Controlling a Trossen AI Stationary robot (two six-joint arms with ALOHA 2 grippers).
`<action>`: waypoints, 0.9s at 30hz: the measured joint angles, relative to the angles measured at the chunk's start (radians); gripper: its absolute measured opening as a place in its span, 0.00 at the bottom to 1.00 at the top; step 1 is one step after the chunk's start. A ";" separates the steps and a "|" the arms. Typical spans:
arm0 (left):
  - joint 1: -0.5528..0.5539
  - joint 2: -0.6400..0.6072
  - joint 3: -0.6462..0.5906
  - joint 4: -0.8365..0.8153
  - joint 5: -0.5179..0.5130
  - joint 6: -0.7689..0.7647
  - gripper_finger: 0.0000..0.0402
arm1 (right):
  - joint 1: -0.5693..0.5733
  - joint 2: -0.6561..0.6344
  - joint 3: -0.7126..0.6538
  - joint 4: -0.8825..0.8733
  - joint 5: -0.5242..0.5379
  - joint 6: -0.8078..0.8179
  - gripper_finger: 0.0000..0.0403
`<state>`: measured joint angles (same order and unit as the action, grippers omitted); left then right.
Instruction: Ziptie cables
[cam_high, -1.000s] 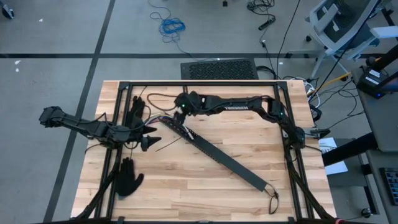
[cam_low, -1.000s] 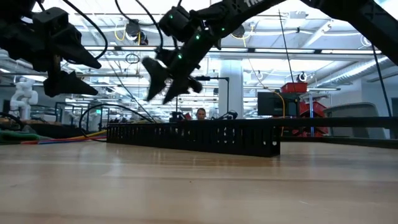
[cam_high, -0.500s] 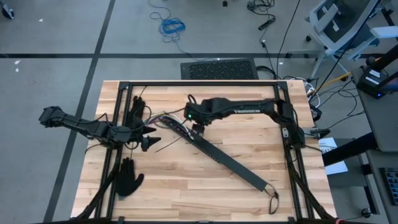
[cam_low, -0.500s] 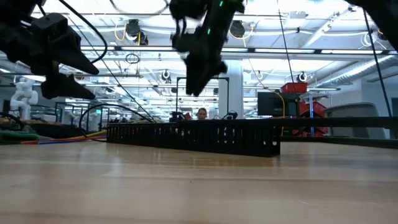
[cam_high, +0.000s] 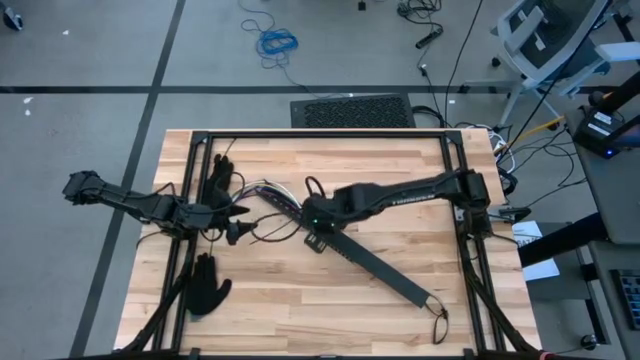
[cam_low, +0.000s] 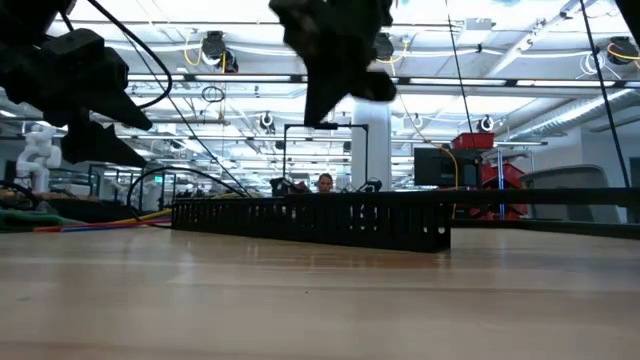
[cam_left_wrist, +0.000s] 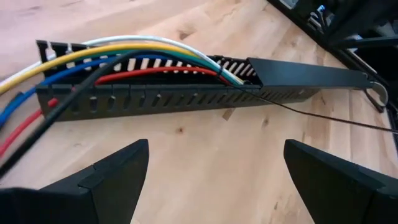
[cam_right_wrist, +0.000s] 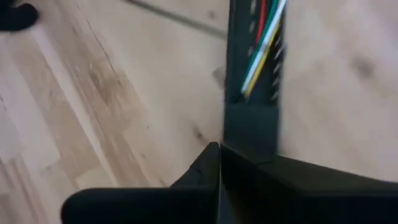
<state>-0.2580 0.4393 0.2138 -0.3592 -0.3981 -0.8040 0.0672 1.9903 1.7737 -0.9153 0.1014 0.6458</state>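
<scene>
Right gripper (cam_high: 318, 238) clenched, empty, over the bar (cam_high: 370, 265) mid-table, likely to press it. Left gripper (cam_high: 240, 222) released near left edge, facing cables (cam_left_wrist: 124, 59).

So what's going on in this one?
Coloured cables lie in a long black slotted bar that runs diagonally across the wooden table. The right gripper is shut and is moving fast well above the bar, where the cables run under its covered part. The left gripper waits open near the table's left edge, facing the bar. A ziptie is already on the cables.
</scene>
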 joint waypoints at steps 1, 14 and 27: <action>0.000 0.000 0.000 0.001 0.005 -0.001 0.92 | 0.008 0.000 -0.031 0.030 -0.019 0.039 0.01; 0.000 0.000 0.000 0.010 0.035 -0.077 0.92 | 0.116 0.002 -0.279 0.375 -0.119 0.389 0.00; 0.000 0.000 0.000 0.009 0.026 -0.079 0.92 | 0.166 0.008 -0.383 0.343 -0.082 0.574 0.00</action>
<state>-0.2577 0.4393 0.2138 -0.3504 -0.3725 -0.8825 0.2329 1.9980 1.3903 -0.5719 0.0193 1.2194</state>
